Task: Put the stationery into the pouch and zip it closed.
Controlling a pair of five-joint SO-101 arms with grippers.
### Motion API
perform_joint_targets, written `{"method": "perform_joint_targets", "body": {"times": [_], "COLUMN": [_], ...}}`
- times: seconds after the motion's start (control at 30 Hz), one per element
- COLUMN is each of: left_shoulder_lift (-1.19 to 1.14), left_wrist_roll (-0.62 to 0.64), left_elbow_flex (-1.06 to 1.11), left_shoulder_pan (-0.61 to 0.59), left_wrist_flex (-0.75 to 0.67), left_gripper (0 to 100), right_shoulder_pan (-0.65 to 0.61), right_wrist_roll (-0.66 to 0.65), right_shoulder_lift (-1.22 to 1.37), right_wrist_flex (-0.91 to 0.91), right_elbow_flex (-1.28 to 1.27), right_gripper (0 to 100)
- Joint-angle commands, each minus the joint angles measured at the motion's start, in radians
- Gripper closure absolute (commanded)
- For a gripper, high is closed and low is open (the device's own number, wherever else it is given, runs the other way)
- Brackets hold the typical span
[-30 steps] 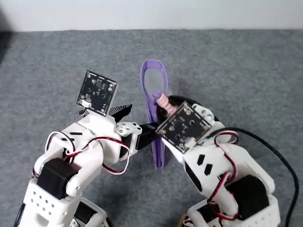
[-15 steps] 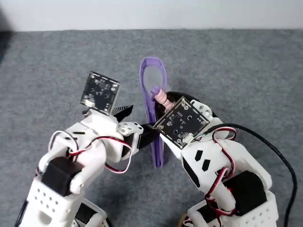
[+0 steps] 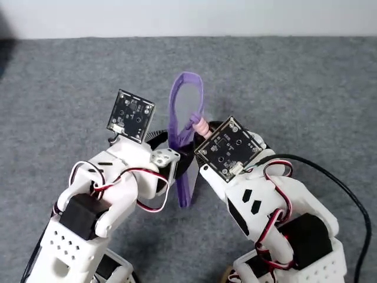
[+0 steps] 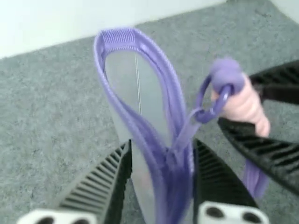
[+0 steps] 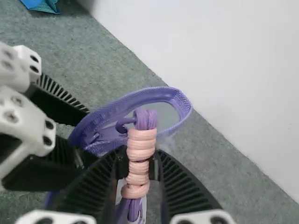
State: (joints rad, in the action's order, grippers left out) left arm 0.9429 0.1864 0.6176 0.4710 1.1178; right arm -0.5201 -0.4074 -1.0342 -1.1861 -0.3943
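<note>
Right gripper (image 5: 137, 156) is clamped on the pink zipper pull (image 5: 138, 144), and left gripper (image 4: 161, 154) is closing on the pouch (image 3: 186, 177) at its near end. Over the last second the left arm nudged in and the pouch tilted above the grey table (image 3: 294, 82). The mouth's still gaping, so zipping is about half done. Stationery inside? Can't tell.

Grey felt-like table cover (image 3: 306, 76) runs to the white wall at 12 o'clock. A black cable (image 3: 341, 191) snakes across it at 4 o'clock. Dead centre, a purple see-through zip pouch (image 3: 187, 100) is held edge-up. A crumpled blue item (image 5: 39, 4) lies by the wall.
</note>
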Motion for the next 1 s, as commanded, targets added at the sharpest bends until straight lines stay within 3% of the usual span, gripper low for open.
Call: {"method": "perform_joint_targets", "body": {"times": [0.0, 0.57, 0.7, 0.97], "left_shoulder_lift": [-0.002, 0.002, 0.002, 0.003], "left_wrist_roll": [0.005, 0.003, 0.003, 0.006], "left_elbow_flex": [-0.004, 0.039, 0.033, 0.031], "left_shoulder_pan": [-0.002, 0.006, 0.006, 0.006], "left_wrist_flex": [-0.054, -0.052, -0.032, 0.028], "left_gripper": [84, 93, 99, 99], "right_shoulder_pan": [-0.004, 0.059, 0.110, 0.220], "right_wrist_roll": [0.015, 0.014, 0.011, 0.011], "right_shoulder_lift": [-0.008, 0.004, 0.004, 0.004], "right_wrist_flex": [-0.002, 0.140, 0.266, 0.498], "right_elbow_flex": [0.038, 0.029, -0.037, -0.212], "right_gripper": [99.2, 99.2, 99.2, 99.2]}}
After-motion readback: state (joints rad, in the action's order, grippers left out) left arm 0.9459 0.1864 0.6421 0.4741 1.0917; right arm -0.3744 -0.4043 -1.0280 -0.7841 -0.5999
